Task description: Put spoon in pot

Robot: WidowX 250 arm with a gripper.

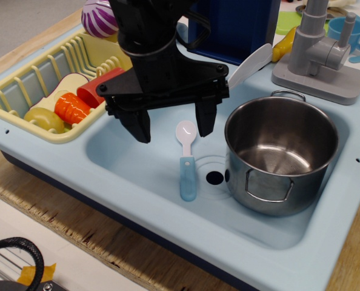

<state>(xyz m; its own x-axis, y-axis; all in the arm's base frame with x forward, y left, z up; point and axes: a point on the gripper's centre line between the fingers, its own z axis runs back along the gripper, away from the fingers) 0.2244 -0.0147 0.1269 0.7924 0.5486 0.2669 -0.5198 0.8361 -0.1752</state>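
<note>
The spoon (186, 159) lies flat on the floor of the light-blue toy sink (131, 170), white bowl toward the back, light-blue handle toward the front, next to the drain hole (214, 177). The shiny steel pot (280, 154) stands upright and empty in the right part of the sink, to the right of the spoon. My black gripper (174, 124) hangs open above the spoon's bowl end, one finger (140, 126) to the left and the other to the right of the bowl. It holds nothing.
A yellow dish rack (22, 103) at the left holds toy food pieces and a red cup. A grey toy faucet (322, 57) stands behind the pot. A white spatula blade (251, 65) leans at the sink's back edge. A purple-striped ball (99, 18) sits at the back left.
</note>
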